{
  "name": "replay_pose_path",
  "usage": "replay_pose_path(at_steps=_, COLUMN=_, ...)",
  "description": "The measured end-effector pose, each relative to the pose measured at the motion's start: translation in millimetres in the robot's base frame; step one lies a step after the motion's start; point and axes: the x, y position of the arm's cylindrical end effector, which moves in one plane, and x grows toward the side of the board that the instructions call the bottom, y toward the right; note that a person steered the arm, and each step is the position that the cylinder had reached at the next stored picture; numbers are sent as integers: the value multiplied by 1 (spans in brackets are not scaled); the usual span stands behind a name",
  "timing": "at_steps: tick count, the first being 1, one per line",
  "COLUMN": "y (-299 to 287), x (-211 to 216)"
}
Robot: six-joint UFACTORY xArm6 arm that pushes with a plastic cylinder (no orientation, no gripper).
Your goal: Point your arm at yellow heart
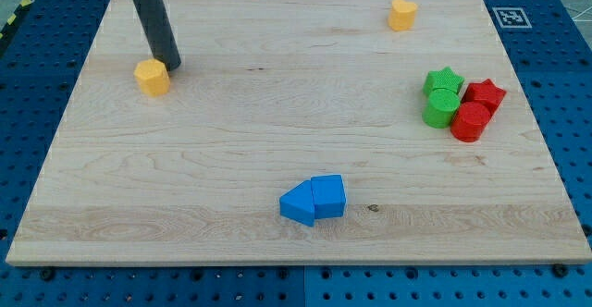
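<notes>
- Rod in place of a claw: no jaws on this arm, so nothing to read as apart or together; my tip (172,67) is a plain dark end resting on the wooden board (231,141).
- Rod enters from the view's top left and slants down toward 5 o'clock to its tip.
- Tip sits just beside the yellow hexagonal block (153,77), at about 2 o'clock from it; contact cannot be confirmed, the gap is too fine to read.
- Yellow heart (401,14) lies near the board's top edge, right of centre, well apart from the tip, at roughly 3 o'clock from it and a little higher.
- Cluster at the board's right edge: green star (444,80) with a green round block (440,108) touching it at 6 o'clock.
- Red star (485,94) touches the green star's 3 o'clock side; a red round block (470,121) sits at 7 o'clock from the red star, pressed against the green round block.
- Near the bottom edge, centre: blue triangular block (298,203) touching a blue pentagon-like block (328,196) at its 3 o'clock side.
- Board rests on a blue perforated table (37,76).
</notes>
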Motion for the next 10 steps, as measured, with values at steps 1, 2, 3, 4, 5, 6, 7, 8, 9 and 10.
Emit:
replay_pose_path(at_steps=1, y=0, x=30)
replay_pose_path(at_steps=2, y=-3, x=52)
replay_pose_path(at_steps=3, y=12, x=30)
replay_pose_path(at_steps=4, y=18, x=-8)
replay_pose_path(at_steps=5, y=20, x=-59)
replay_pose_path(at_steps=6, y=35, x=-114)
replay_pose_path(at_steps=7, y=66, x=-169)
replay_pose_path(at_steps=8, y=89, x=-172)
replay_pose_path(at_steps=9, y=129, x=-171)
replay_pose_path(at_steps=10, y=174, x=-170)
